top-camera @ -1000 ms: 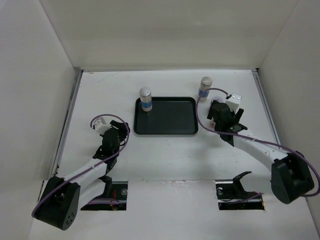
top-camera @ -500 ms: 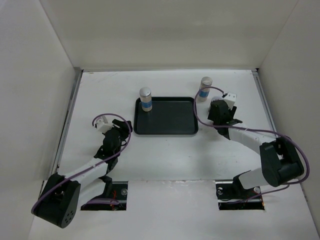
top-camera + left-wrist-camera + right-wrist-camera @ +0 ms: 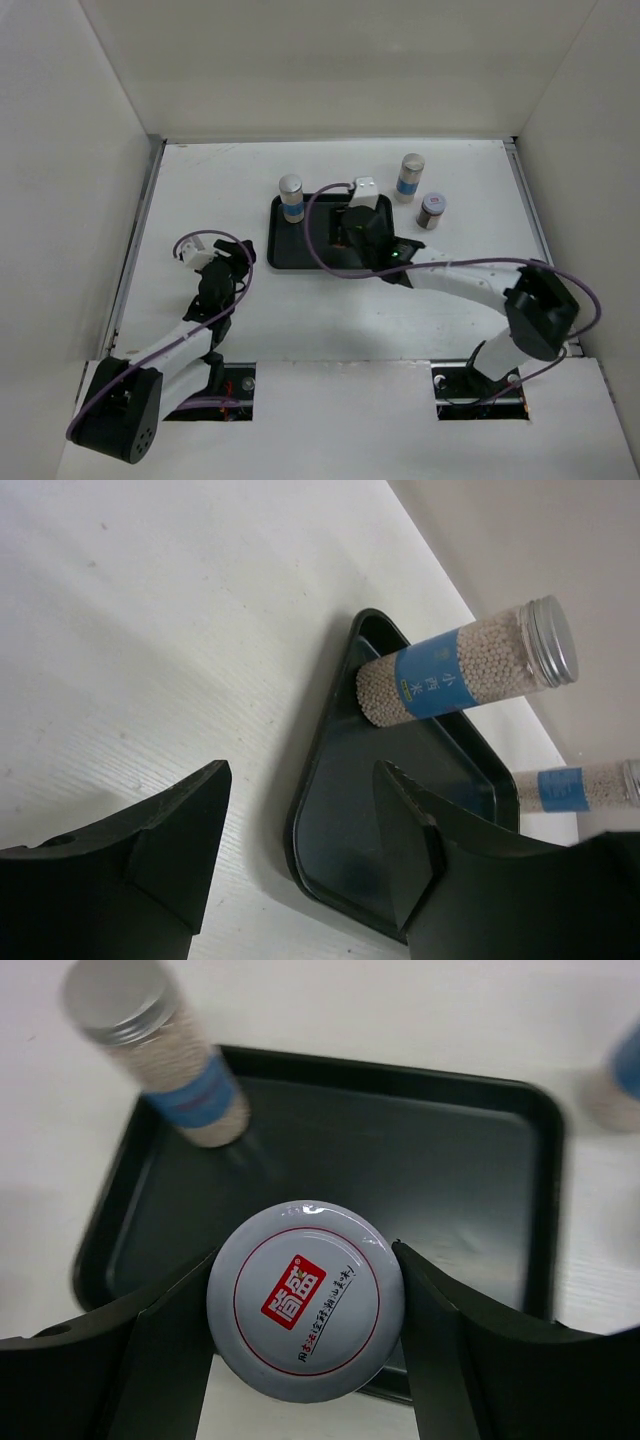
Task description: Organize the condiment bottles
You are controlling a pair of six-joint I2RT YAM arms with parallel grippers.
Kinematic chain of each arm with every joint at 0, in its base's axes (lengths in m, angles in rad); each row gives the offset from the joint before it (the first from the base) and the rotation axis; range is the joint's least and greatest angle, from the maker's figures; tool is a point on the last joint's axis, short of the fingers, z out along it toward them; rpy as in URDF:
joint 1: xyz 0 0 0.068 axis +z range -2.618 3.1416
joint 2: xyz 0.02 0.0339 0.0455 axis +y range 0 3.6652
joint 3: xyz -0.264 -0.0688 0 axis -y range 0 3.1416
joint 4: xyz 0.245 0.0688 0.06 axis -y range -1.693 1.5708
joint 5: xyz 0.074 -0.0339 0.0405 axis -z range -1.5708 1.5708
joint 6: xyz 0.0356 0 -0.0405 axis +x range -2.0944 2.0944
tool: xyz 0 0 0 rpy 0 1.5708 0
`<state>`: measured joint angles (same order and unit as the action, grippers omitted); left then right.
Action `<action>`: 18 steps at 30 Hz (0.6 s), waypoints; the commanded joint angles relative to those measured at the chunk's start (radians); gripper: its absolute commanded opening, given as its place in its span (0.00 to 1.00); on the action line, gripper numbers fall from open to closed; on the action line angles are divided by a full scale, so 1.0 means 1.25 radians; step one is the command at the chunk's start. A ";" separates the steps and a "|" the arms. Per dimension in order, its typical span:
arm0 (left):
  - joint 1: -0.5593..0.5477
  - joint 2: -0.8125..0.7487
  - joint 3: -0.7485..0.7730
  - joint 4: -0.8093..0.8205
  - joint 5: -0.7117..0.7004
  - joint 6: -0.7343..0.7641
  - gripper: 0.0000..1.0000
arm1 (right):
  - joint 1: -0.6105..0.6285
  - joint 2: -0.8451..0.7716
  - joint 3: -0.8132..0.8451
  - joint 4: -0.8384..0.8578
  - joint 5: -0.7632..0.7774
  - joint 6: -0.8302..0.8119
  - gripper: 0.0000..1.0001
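Note:
A black tray (image 3: pixel 330 258) lies mid-table. One tall grey-capped bottle (image 3: pixel 291 197) with a blue-white label stands in the tray's far left corner. It also shows in the left wrist view (image 3: pixel 465 670) and the right wrist view (image 3: pixel 160 1050). A second tall bottle (image 3: pixel 410 177) and a short brownish jar (image 3: pixel 432 210) stand on the table right of the tray. My right gripper (image 3: pixel 356 232) hangs over the tray, shut on another short jar with a red-white marked lid (image 3: pixel 305 1300). My left gripper (image 3: pixel 228 262) is open and empty, left of the tray (image 3: pixel 400 820).
White walls enclose the table on the left, back and right. The tray's near edge (image 3: pixel 470 1385) lies just under the held jar. The second tall bottle shows at the right edge of the left wrist view (image 3: pixel 580 785).
My right arm has swung left from beside the far right tall bottle to over the tray, carrying a short jar. The other short jar now shows on the table. The left arm barely shifted.

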<state>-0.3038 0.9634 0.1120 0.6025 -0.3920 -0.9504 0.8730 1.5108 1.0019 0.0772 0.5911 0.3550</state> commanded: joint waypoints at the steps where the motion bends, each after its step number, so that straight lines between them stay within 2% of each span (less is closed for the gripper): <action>1: 0.030 -0.026 -0.011 0.035 0.004 -0.016 0.58 | 0.048 0.108 0.129 0.126 -0.051 -0.013 0.62; 5: 0.040 -0.037 -0.015 0.032 0.019 -0.025 0.59 | 0.078 0.246 0.250 0.127 -0.083 -0.034 0.63; 11: 0.049 -0.033 -0.016 0.032 0.028 -0.029 0.59 | 0.102 0.367 0.336 0.124 -0.116 -0.013 0.69; 15: 0.051 -0.022 -0.013 0.032 0.029 -0.031 0.59 | 0.105 0.381 0.335 0.122 -0.112 -0.002 0.87; 18: 0.044 -0.021 -0.010 0.032 0.030 -0.030 0.59 | 0.105 0.321 0.288 0.133 -0.107 -0.005 0.97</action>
<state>-0.2493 0.9379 0.0975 0.6018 -0.3618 -0.9775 0.9966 2.0068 1.3621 0.1566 0.4458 0.3439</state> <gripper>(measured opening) 0.589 0.958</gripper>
